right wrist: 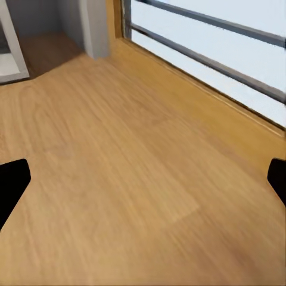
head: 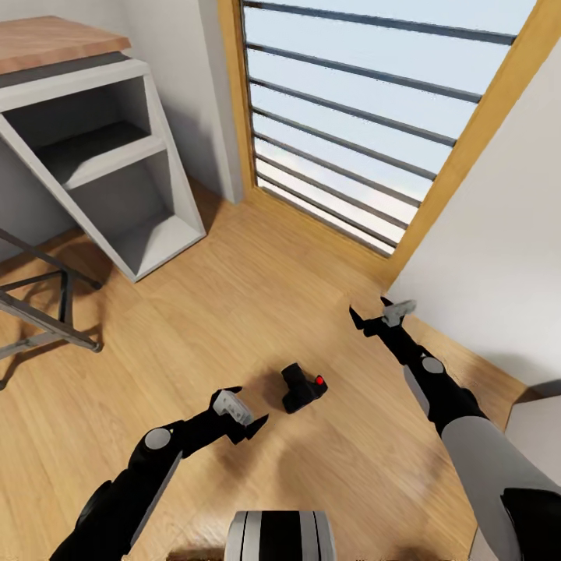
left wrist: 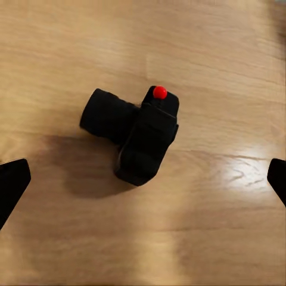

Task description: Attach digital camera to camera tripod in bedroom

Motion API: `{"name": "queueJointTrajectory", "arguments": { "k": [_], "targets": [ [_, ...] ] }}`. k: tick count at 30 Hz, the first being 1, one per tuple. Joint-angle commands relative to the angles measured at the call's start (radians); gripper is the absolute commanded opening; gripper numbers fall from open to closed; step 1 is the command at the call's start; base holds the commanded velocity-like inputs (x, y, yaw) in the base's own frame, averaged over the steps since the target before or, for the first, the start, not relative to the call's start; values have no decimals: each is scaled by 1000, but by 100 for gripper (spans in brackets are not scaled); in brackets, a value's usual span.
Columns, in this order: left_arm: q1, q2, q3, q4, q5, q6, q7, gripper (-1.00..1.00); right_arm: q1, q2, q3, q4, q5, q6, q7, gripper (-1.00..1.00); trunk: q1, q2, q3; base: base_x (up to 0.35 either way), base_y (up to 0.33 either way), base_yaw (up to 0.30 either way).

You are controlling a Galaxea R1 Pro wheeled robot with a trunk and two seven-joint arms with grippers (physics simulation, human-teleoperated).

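Head view, L to R: grey shelf unit (head: 117, 167), compartments bare, by wall. Left gripper (head: 243, 417) spread wide, just beside digital camera (head: 302, 387) lying on wood floor (head: 234, 327), open boards around. Right gripper (head: 378, 312) spread, holding nothing, near barred window (head: 366, 117).

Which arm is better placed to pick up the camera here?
Left. The left gripper is open beside the digital camera, which sits centred in its wrist view; the right gripper faces bare floor.
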Motion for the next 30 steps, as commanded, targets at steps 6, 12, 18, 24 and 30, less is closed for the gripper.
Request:
{"name": "queueJointTrajectory", "arguments": {
  "k": [6, 12, 18, 24, 30],
  "targets": [
    [0, -20, 17, -3, -7, 4, -5, 100, 0, 8, -2, 6, -2, -34, 3, 100, 2, -2, -24, 0, 0, 0],
    [0, -44, 20, -3, -7, 5, -6, 100, 4, 26, -2, 7, -1, -107, 1, 100, 5, -3, -47, 0, 0, 0],
    [0, -52, 17, -2, -7, 6, -7, 100, 28, 35, -2, 12, -2, -242, 1, 100, 8, -5, -70, 0, 0, 0],
    [0, -52, 14, 2, -7, 6, -8, 100, 32, 35, -2, 12, -3, -265, 1, 100, 11, -6, -94, 0, 0, 0],
    [0, -46, 12, 6, -7, 5, -9, 100, 39, 35, -5, 11, -63, -298, 2, 100, 13, -7, -117, 0, 0, 0]
  ]
}}
